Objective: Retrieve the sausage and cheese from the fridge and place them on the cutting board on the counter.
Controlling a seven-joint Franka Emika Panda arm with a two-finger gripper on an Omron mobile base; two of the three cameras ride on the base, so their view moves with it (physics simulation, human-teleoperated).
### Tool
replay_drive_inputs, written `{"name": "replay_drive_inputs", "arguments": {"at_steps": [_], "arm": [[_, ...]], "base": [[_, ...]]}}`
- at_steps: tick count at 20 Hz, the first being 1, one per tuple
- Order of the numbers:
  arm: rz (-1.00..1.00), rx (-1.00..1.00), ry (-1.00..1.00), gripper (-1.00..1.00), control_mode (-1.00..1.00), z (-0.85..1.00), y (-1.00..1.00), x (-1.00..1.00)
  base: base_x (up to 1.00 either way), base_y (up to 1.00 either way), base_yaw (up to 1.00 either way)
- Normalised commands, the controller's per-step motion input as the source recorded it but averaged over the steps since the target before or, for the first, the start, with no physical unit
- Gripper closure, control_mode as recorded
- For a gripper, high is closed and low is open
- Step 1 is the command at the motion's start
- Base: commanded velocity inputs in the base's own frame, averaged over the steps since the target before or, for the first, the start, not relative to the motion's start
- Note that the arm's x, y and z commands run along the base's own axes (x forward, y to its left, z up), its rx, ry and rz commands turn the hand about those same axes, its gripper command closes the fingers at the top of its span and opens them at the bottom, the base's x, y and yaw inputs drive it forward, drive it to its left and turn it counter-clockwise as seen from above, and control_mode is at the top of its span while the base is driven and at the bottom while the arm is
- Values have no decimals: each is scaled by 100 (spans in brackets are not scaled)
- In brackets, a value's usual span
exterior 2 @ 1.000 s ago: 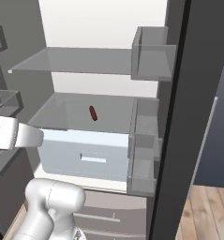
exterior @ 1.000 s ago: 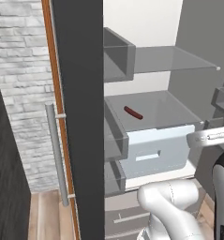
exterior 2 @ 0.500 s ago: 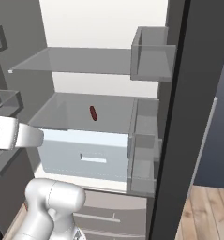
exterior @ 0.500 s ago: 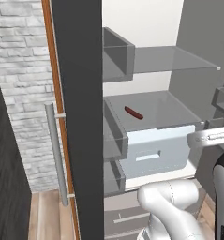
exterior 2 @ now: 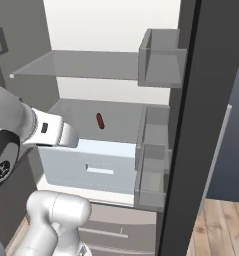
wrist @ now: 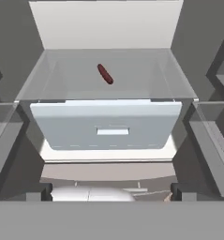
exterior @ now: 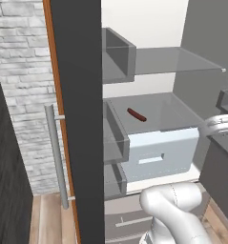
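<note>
**Sausage on the fridge shelf, ahead of the open gripper**

The sausage (wrist: 105,74) is seen lying on the glass shelf (wrist: 146,75) inside the fridge (exterior: 77,95), well apart from the gripper (wrist: 111,191), whose jaws are spread wide and hold nothing. A pale drawer (wrist: 106,124) is set beneath the shelf. Grey door bins (exterior 2: 152,165) are mounted at the sides.

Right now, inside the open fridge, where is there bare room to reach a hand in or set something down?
The glass shelf holding the sausage is bare on both sides of it, out to the fridge walls. The upper shelf looks bare too. It is tighter at the sides, where door bins flank the white drawer.
</note>
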Motion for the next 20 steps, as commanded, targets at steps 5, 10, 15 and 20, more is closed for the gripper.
{"name": "replay_drive_inputs", "arguments": {"at_steps": [5,10,15,20], "arm": [[3,3,4,-100,-100,-24,-12,56],[-4,0,3,-100,-100,-19,25,42],[-3,0,2,-100,-100,-18,11,38],[0,0,3,-100,-100,-17,0,39]], "base": [[0,0,0],[0,0,0],[0,0,0],[0,0,0]]}}
